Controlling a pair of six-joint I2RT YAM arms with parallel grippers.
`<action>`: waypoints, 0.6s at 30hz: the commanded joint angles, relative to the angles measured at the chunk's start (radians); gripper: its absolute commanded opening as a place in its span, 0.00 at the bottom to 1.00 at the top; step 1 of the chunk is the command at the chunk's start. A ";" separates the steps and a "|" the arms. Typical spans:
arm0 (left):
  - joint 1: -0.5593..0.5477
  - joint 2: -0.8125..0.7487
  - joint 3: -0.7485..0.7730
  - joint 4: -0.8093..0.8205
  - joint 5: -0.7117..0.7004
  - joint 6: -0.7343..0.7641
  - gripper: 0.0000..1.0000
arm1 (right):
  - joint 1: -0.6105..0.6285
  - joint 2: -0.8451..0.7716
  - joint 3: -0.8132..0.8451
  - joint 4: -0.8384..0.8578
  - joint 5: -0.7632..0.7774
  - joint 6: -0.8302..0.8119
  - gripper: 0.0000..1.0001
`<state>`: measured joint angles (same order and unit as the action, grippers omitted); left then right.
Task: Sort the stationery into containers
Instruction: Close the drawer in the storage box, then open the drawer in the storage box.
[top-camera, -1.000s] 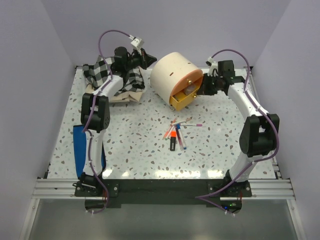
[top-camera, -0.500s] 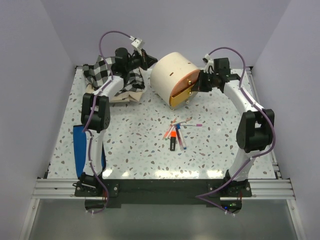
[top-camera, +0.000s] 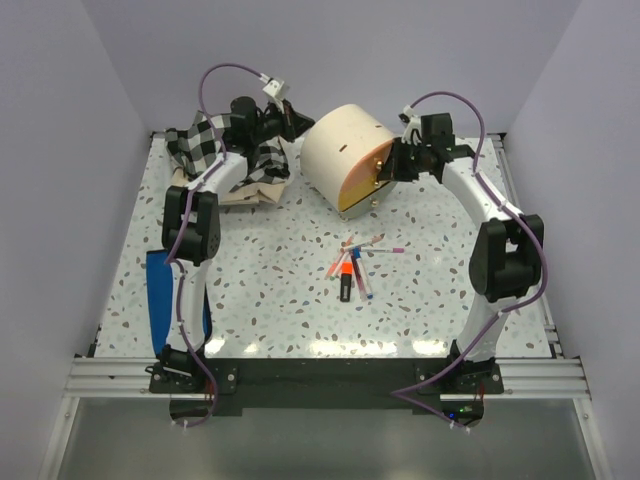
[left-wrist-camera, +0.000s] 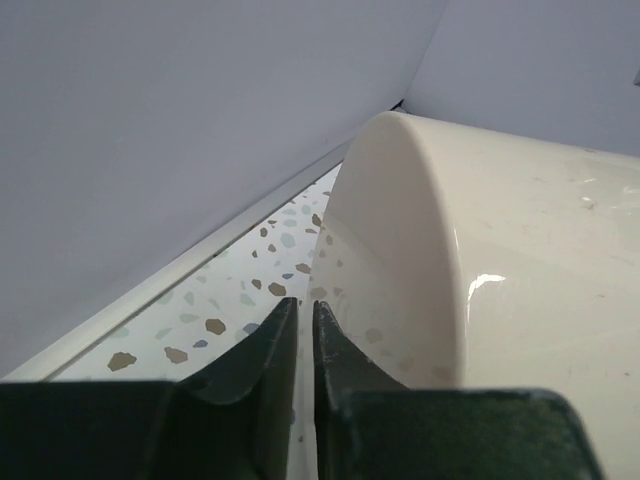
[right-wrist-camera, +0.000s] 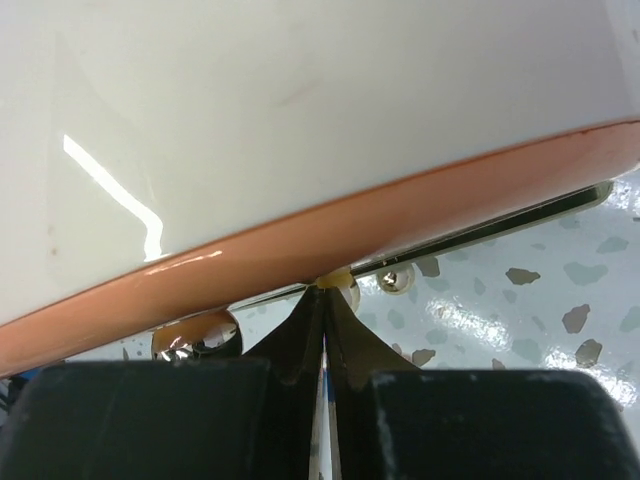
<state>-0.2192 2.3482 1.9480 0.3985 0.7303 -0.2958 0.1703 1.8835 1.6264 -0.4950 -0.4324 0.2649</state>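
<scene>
The containers are one cream drum-shaped cabinet (top-camera: 340, 150) with orange, yellow and grey drawer fronts (top-camera: 365, 182), all pushed in flush. My right gripper (top-camera: 389, 169) is shut, and its tips (right-wrist-camera: 323, 285) press against the yellow drawer front (right-wrist-camera: 300, 250) beside a small gold knob (right-wrist-camera: 396, 280). My left gripper (top-camera: 296, 119) is shut and empty behind the cabinet, its tips (left-wrist-camera: 300, 305) close to the cream wall (left-wrist-camera: 480, 280). The stationery (top-camera: 354, 264) lies in a loose pile mid-table: thin pens, an orange highlighter (top-camera: 341, 266) and a black pen (top-camera: 346, 289).
A black-and-white checked cloth pile (top-camera: 212, 150) lies at the back left, under the left arm. A blue flat object (top-camera: 158, 300) sits at the table's left edge. Walls close in the back and both sides.
The yellow drawer that stood pulled out has slid back into the cabinet, pushed by my right gripper moving left. The left arm and the pile have not moved.
</scene>
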 joint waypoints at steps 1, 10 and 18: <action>0.009 -0.093 -0.009 0.011 -0.046 0.010 0.28 | 0.005 -0.125 -0.009 -0.060 0.082 -0.101 0.12; 0.058 -0.104 -0.004 -0.024 -0.080 0.052 0.50 | -0.002 -0.351 -0.215 -0.047 0.011 -0.358 0.57; 0.055 -0.113 -0.015 -0.020 -0.071 0.040 0.51 | 0.000 -0.351 -0.224 0.067 0.004 -0.395 0.59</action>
<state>-0.1596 2.3047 1.9369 0.3660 0.6613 -0.2687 0.1703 1.5124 1.3891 -0.4976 -0.4129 -0.0795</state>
